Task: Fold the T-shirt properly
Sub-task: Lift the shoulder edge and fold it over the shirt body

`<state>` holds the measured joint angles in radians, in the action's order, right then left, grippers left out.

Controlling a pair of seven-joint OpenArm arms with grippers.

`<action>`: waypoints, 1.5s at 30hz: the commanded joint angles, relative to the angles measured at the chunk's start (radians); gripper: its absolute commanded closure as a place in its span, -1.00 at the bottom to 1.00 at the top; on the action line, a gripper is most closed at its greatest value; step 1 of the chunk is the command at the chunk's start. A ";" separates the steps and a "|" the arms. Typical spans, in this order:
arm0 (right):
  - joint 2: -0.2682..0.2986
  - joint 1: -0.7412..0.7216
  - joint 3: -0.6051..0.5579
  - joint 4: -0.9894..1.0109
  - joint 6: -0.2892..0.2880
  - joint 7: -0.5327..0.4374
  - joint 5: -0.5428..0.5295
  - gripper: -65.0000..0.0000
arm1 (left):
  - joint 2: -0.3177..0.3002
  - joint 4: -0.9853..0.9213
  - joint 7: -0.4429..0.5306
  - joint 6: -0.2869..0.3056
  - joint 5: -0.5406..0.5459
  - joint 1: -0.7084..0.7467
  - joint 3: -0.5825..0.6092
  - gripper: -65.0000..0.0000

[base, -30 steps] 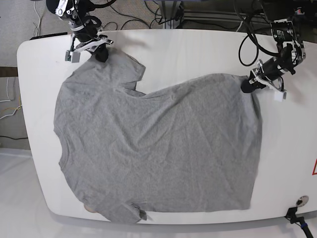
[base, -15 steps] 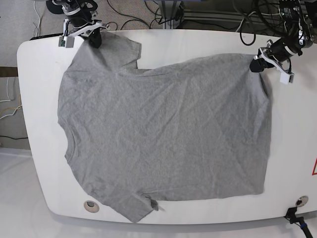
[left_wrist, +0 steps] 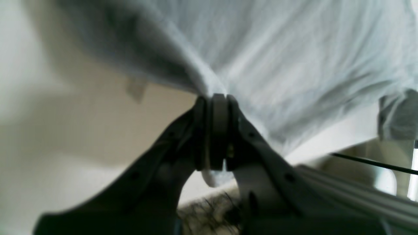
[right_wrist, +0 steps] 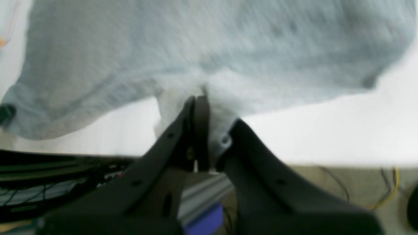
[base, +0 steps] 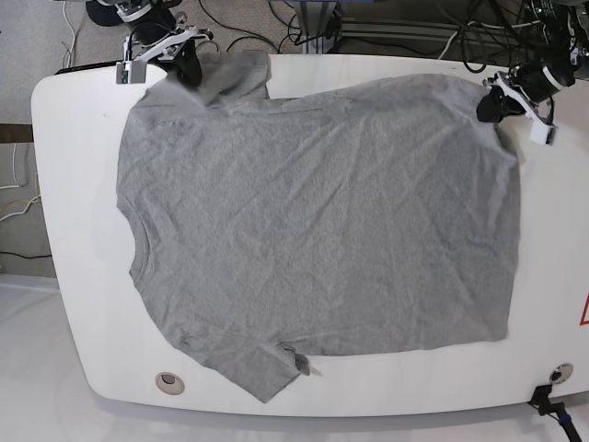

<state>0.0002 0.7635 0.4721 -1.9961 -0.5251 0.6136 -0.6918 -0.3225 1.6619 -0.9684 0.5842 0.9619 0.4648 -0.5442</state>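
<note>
The grey T-shirt (base: 313, 212) lies spread across the white table (base: 74, 184), collar side to the left and hem to the right. My right gripper (base: 189, 69) pinches the far left sleeve at the table's back edge, and in the right wrist view it (right_wrist: 200, 98) is shut on bunched cloth (right_wrist: 209, 49). My left gripper (base: 489, 103) holds the far right hem corner. The left wrist view shows it (left_wrist: 216, 98) shut, with fabric (left_wrist: 277, 58) pulled up from between the pads. The near sleeve (base: 267, 364) lies rumpled at the front.
Cables and dark equipment (base: 304, 23) crowd the floor behind the table's back edge. A round fitting (base: 167, 380) sits at the front left of the table and another (base: 560, 372) at the front right. A red mark (base: 583, 313) shows at the right edge.
Both grippers have dragged the shirt toward the table's back edge, farther apart. The cloth has stretched flatter and shifted away from the front edge, uncovering the front left fitting.
</note>
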 commanded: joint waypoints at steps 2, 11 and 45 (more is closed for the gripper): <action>0.008 -0.019 0.004 -0.025 -0.014 -0.019 -0.018 1.00 | -0.013 0.053 0.021 0.003 0.027 -0.044 -0.004 1.00; 0.093 -0.175 0.004 -0.022 -0.010 -0.016 -0.022 1.00 | -0.010 0.036 0.026 0.001 0.019 -0.206 -0.001 1.00; 0.114 -0.841 0.003 0.427 -0.014 0.108 0.215 1.00 | 0.050 -0.343 0.068 0.004 -0.286 -0.653 0.029 1.00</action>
<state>0.1024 -0.0536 0.4725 -1.5543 -0.5323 0.7460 -0.4698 -0.2531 1.3235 -0.9413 0.5850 0.6590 -0.1707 -0.5117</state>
